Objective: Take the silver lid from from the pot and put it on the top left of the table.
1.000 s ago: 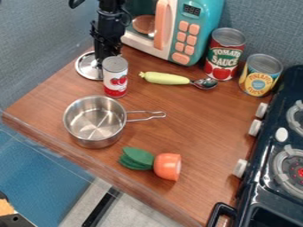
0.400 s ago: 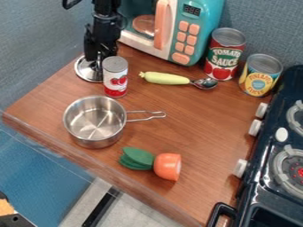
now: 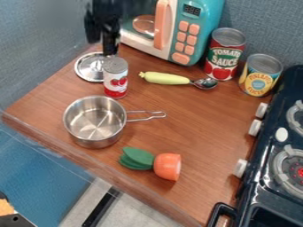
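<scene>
Nearest you on the brown wooden surface (image 3: 201,128) lie a green leaf-shaped toy piece (image 3: 137,158) and, beside it, an orange rounded toy piece (image 3: 167,166). Beyond them stands the round silver metal pot (image 3: 95,122), upright and uncovered; its wire handle gives it a long axis running across your view, pointing right.

Past the pot is a small red-and-white can (image 3: 115,78), and right of that a spoon with a pale yellow handle (image 3: 165,78). Just behind the can and to its left, your round silver lid (image 3: 89,68) lies flat near the surface's far left corner. Being a disc, it has no long axis and points no particular way. The can overlaps its right edge in your view, so you can't tell whether they touch.

The black two-finger gripper (image 3: 101,46) has just risen from the lid, which has kept its place while more of it has come into sight. Its fingers look set apart, holding nothing. For you, that suggests the lid is released and the placing as good as done; just clear the can as you withdraw. Behind the gripper sits the teal-and-cream toy microwave (image 3: 198,26).
</scene>
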Tool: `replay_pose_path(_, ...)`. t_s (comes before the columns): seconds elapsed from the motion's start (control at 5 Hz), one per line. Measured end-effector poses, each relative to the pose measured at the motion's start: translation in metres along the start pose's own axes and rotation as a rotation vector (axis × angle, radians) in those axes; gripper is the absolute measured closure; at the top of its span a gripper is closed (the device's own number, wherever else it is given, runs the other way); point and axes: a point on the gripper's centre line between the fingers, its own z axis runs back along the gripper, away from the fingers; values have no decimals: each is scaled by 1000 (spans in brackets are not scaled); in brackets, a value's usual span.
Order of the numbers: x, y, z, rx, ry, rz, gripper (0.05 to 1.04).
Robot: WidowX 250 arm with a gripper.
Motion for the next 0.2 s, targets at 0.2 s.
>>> replay_pose_path(0.2, -1, 0, 1, 0, 0, -1, 83)
